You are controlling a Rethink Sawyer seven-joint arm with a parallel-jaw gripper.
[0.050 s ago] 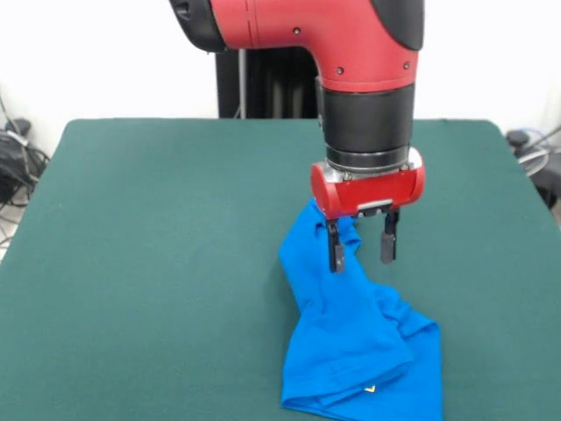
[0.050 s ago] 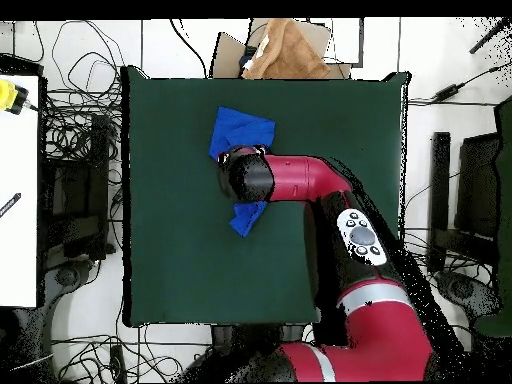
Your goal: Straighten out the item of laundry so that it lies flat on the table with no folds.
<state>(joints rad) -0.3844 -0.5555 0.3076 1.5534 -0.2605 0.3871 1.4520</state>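
Note:
The item of laundry point(image 1: 351, 342) is a bright blue T-shirt lying crumpled and folded over itself on the green table point(image 1: 158, 246). It runs from under my gripper to the near edge, and a small white bit shows at a fold low down. My gripper point(image 1: 361, 244) points down over the shirt's far end, open, its fingers point(image 1: 335, 247) apart with nothing pinched between them. One finger stands in front of the cloth. From overhead, the arm's wrist point(image 2: 246, 175) covers the shirt's middle. Blue cloth point(image 2: 240, 130) shows on both sides of the wrist on the table point(image 2: 170, 230).
Cables point(image 1: 17, 162) lie off the table's side. In the overhead view a brown cardboard piece point(image 2: 285, 50) sits just past the table's top edge. A white surface with a yellow object point(image 2: 10, 95) stands at the left, and dark equipment point(image 2: 478, 190) at the right.

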